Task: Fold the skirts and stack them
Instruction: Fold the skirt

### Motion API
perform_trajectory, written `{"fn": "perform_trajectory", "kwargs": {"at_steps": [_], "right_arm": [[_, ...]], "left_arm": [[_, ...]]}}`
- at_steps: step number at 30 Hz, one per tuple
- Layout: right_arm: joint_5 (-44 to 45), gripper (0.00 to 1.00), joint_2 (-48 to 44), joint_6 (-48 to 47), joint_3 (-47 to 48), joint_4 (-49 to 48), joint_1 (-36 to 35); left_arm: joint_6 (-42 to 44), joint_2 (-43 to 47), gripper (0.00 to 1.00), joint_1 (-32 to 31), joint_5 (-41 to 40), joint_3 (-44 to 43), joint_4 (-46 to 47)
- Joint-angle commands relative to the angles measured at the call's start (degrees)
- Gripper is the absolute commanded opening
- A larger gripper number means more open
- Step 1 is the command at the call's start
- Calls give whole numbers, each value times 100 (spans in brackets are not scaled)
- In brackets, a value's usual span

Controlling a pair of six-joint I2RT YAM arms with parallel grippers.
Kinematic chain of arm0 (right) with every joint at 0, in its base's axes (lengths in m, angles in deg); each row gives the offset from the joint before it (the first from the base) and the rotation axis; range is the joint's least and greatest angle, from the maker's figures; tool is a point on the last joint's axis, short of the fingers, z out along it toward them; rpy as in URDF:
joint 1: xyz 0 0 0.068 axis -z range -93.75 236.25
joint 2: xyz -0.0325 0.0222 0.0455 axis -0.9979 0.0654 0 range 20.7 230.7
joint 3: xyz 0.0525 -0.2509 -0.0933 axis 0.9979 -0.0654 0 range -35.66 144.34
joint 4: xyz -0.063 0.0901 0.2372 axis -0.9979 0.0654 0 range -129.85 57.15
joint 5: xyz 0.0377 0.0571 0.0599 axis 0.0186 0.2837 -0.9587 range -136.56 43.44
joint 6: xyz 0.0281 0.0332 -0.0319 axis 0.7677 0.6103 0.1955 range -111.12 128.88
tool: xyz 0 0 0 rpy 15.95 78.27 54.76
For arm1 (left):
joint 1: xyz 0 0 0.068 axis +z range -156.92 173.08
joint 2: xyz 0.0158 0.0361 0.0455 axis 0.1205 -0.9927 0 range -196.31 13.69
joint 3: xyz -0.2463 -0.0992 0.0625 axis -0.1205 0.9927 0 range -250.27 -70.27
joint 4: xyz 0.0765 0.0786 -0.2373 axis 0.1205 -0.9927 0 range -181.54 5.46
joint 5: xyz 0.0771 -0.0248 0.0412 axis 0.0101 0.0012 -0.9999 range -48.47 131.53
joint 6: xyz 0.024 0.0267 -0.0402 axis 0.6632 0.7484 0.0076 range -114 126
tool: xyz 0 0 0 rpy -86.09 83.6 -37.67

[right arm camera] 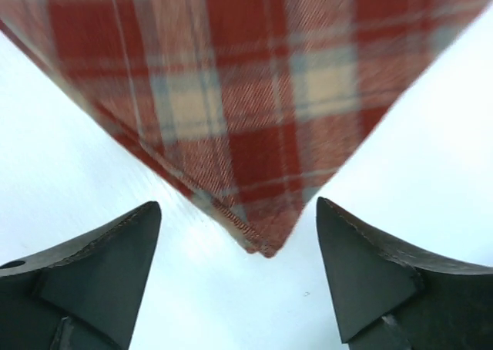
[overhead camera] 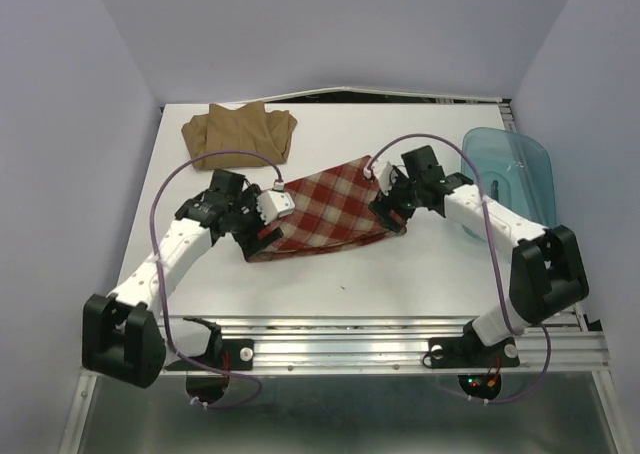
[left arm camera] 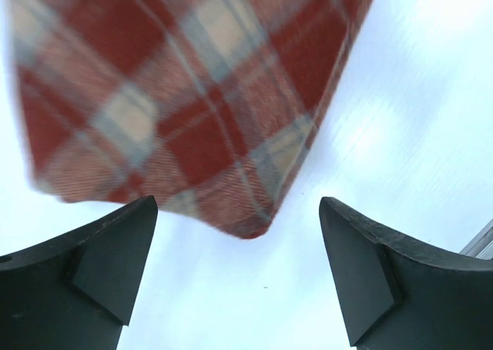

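Observation:
The red-and-cream plaid skirt (overhead camera: 330,214) lies folded flat in the middle of the white table. My left gripper (overhead camera: 262,236) is open at its near left corner; in the left wrist view that corner (left arm camera: 246,227) lies just ahead of the gap between my fingers (left arm camera: 100,257), untouched. My right gripper (overhead camera: 385,212) is open at the skirt's right corner; in the right wrist view the pointed corner (right arm camera: 266,246) lies between and ahead of my fingers (right arm camera: 362,273). The tan-brown skirt (overhead camera: 240,132) lies folded at the back left.
A translucent blue plastic tub (overhead camera: 510,179) stands at the right edge, close behind my right arm. The table (overhead camera: 330,284) ends in a metal rail at the near side. Purple walls close in the left and right.

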Motion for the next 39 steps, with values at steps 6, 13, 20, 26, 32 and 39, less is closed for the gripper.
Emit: {"fn": "perform_trajectory", "kwargs": {"at_steps": [6,13,20,26,32,39], "right_arm": [[-663,53,-440,1615,547,183,-3],[-128,39,817,2110,503,51,-3],[873,38,1704,1855,371,-151,50],[1129,38,2566,1749,1267,-186,191],[1499,39,3549,1653,2707,-160,296],[1613,50,3833,1617,3904,-160,296]], "left_arm": [[-713,177,69,-2,476,-844,-84],[-689,-906,35,-11,-323,-476,504],[164,-1214,13,-11,-1089,491,962],[595,-1267,0,-195,-1029,765,840],[166,-1398,0,-1424,-475,264,584],[-1055,-2321,14,-2787,718,-1499,435]]}}
